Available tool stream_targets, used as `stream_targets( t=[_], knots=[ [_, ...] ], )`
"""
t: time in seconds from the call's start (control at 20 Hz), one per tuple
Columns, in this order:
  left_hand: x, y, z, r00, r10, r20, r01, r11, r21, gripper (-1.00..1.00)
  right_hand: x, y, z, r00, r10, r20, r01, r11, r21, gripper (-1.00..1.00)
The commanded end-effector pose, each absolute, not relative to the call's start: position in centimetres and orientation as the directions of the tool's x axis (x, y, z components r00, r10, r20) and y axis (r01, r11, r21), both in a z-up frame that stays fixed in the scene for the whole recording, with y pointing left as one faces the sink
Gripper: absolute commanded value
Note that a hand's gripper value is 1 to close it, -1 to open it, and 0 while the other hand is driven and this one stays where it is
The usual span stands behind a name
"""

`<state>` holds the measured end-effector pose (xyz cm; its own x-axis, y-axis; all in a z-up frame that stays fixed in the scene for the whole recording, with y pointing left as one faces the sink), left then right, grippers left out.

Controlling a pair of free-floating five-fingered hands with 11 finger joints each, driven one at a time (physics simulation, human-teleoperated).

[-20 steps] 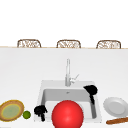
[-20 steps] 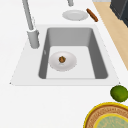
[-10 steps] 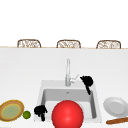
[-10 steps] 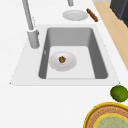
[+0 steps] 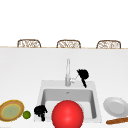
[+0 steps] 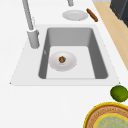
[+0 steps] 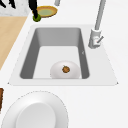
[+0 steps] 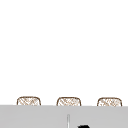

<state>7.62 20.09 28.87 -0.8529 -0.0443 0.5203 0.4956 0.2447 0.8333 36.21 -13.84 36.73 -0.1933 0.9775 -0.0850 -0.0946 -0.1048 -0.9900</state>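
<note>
Front view puts the right hand [image 5: 83, 74] just right of the faucet [image 5: 67, 72], level with its base, beside the small lever [image 5: 73, 80] that sticks out of the faucet body; whether the hand touches the lever I cannot tell. One dark part of the hand points down toward the back rim of the sink [image 5: 92, 86], but I cannot tell whether its fingers are curled or released. The left hand [image 5: 40, 110] hangs left of the faucet and well toward the viewer, at the sink's front left corner, its fingers bunched in on themselves with nothing between them. A green lime [image 5: 26, 114] lies on the table just left of that hand, next to a yellow-rimmed plate [image 5: 11, 111]. A big red ball [image 5: 67, 114] sits in front of the faucet, over the basin. Far right of the faucet lie a white plate [image 5: 115, 106] and a brown stick-like thing [image 5: 116, 120].
</note>
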Motion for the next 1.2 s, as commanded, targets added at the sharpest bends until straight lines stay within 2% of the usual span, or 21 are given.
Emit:
stream_targets(
  t=[0.0,0.5,1.15],
  knots=[
    [7.6,20.1,28.9,-0.853,-0.044,0.52,0.496,0.245,0.833,0.0,38.5,-13.3,36.1,-0.198,0.977,-0.085,-0.182,-0.122,-0.976,-1.0],
    [7.6,20.1,28.9,-0.853,-0.045,0.52,0.495,0.245,0.833,0.0,44.5,-13.0,33.8,-0.198,0.977,-0.079,-0.33,-0.143,-0.933,-1.0],
    [7.6,20.1,28.9,-0.853,-0.045,0.52,0.495,0.245,0.833,0.0,52.4,-12.0,31.8,-0.171,0.985,-0.013,-0.565,-0.109,-0.818,-1.0]
  ],
)
